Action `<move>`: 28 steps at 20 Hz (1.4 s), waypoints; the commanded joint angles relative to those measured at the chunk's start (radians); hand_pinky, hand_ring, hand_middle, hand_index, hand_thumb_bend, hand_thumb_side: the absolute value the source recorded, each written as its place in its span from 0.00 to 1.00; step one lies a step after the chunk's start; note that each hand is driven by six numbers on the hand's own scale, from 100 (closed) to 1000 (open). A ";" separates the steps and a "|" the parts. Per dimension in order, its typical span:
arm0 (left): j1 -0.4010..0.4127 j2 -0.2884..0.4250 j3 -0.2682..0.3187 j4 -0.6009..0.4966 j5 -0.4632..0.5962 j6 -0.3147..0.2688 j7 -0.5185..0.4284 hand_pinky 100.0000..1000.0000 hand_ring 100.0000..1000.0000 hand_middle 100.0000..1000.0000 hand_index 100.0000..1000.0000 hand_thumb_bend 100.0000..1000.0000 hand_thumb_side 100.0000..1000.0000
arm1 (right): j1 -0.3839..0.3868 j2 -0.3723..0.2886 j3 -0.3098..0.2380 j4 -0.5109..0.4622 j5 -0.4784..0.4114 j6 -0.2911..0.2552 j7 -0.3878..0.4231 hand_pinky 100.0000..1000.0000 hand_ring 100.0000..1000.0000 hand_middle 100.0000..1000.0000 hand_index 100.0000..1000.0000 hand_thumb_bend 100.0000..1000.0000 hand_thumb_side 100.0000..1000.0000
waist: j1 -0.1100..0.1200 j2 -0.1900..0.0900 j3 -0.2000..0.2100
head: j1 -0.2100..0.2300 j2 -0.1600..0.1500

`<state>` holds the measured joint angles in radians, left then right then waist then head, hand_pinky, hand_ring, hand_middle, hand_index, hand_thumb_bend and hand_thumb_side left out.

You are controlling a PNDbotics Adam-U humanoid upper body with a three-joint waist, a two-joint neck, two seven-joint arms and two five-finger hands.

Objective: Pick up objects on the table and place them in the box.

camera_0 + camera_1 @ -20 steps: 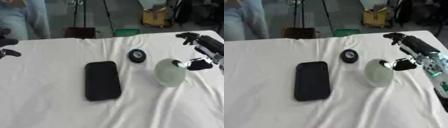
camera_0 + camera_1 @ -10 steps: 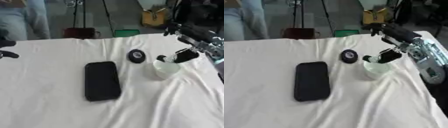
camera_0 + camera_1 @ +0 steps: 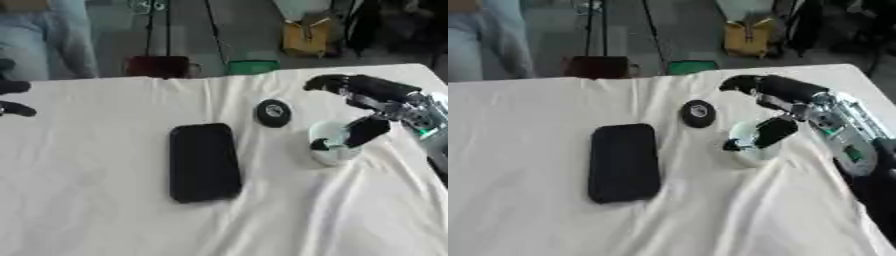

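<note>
Right hand (image 3: 785, 107) shifted, cup (image 3: 745, 147) partly hidden

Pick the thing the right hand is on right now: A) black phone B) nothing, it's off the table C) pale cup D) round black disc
C: the right hand sits at the pale cup, thumb above its mouth and fingers arched over the far side, while the phone and disc lie untouched to its left.
</note>
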<state>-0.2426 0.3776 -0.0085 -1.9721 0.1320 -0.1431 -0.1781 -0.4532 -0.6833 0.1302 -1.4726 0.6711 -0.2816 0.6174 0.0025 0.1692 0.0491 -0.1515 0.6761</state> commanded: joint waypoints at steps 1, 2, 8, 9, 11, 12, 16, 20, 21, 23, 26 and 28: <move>-0.010 0.021 0.004 -0.017 0.003 -0.001 -0.003 0.60 0.76 0.81 0.89 0.09 0.93 | -0.007 -0.036 -0.024 0.038 0.000 0.000 0.057 1.00 0.99 1.00 1.00 0.65 0.38 | 0.000 -0.015 -0.002 | 0.000 -0.009; -0.010 0.021 0.004 -0.017 0.003 -0.001 -0.004 0.60 0.76 0.81 0.89 0.09 0.93 | -0.007 -0.036 -0.026 0.051 0.012 0.001 0.060 1.00 0.99 1.00 1.00 0.68 0.59 | 0.001 -0.014 -0.003 | 0.000 -0.009; -0.011 0.018 0.003 -0.017 0.004 -0.002 -0.005 0.60 0.76 0.81 0.89 0.09 0.93 | -0.031 -0.019 -0.027 0.113 0.082 -0.016 -0.003 1.00 0.98 0.99 1.00 0.67 0.59 | 0.007 -0.011 -0.004 | -0.002 -0.007; -0.011 0.017 0.003 -0.018 0.004 -0.002 -0.006 0.60 0.76 0.81 0.89 0.09 0.93 | -0.037 -0.017 -0.026 0.119 0.093 -0.019 -0.017 1.00 0.98 0.99 1.00 0.67 0.59 | 0.008 -0.011 -0.004 | -0.002 -0.007; -0.011 0.016 0.003 -0.018 0.004 -0.002 -0.006 0.60 0.76 0.81 0.89 0.09 0.93 | -0.051 -0.010 -0.024 0.132 0.115 -0.026 -0.042 1.00 0.98 0.99 1.00 0.67 0.59 | 0.009 -0.010 -0.002 | -0.004 -0.007; -0.011 0.016 0.002 -0.018 0.005 -0.002 -0.006 0.60 0.76 0.81 0.89 0.09 0.93 | -0.058 -0.006 -0.022 0.138 0.125 -0.029 -0.052 1.00 0.98 0.99 1.00 0.67 0.59 | 0.010 -0.010 -0.002 | -0.005 -0.008; -0.011 0.015 0.002 -0.018 0.005 -0.002 -0.007 0.60 0.76 0.81 0.89 0.09 0.93 | -0.080 0.008 -0.013 0.165 0.153 -0.044 -0.079 0.99 0.98 0.98 1.00 0.67 0.59 | 0.011 -0.010 0.001 | -0.007 -0.008; -0.012 0.014 0.001 -0.019 0.006 -0.002 -0.008 0.60 0.76 0.81 0.89 0.09 0.93 | -0.089 0.019 0.001 0.190 0.161 -0.061 -0.075 0.99 0.98 0.98 1.00 0.67 0.59 | 0.011 -0.010 0.002 | -0.007 -0.006; -0.012 0.015 0.001 -0.019 0.006 -0.002 -0.008 0.60 0.76 0.81 0.89 0.09 0.93 | -0.090 0.020 0.003 0.193 0.163 -0.064 -0.074 0.99 0.98 0.98 1.00 0.67 0.59 | 0.011 -0.010 0.002 | -0.007 -0.006; -0.011 0.014 0.001 -0.019 0.006 -0.002 -0.009 0.60 0.76 0.81 0.89 0.09 0.93 | -0.090 0.023 0.006 0.199 0.166 -0.068 -0.072 0.99 0.98 0.98 1.00 0.67 0.59 | 0.010 -0.010 0.003 | -0.008 -0.005; -0.011 0.014 0.001 -0.019 0.006 -0.002 -0.010 0.60 0.76 0.81 0.89 0.09 0.93 | -0.089 0.028 0.009 0.207 0.171 -0.072 -0.071 0.99 0.98 0.98 1.00 0.67 0.59 | 0.011 -0.010 0.003 | -0.007 -0.005; -0.011 0.014 0.001 -0.019 0.006 -0.002 -0.010 0.60 0.76 0.81 0.89 0.09 0.93 | -0.090 0.031 0.010 0.212 0.173 -0.074 -0.071 0.99 0.98 0.98 1.00 0.67 0.59 | 0.011 -0.010 0.003 | -0.008 -0.005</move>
<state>-0.2442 0.3773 -0.0091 -1.9721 0.1326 -0.1437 -0.1863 -0.5271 -0.6342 0.1433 -1.2570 0.8365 -0.3505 0.5467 0.0156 0.1714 0.0504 -0.1567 0.6761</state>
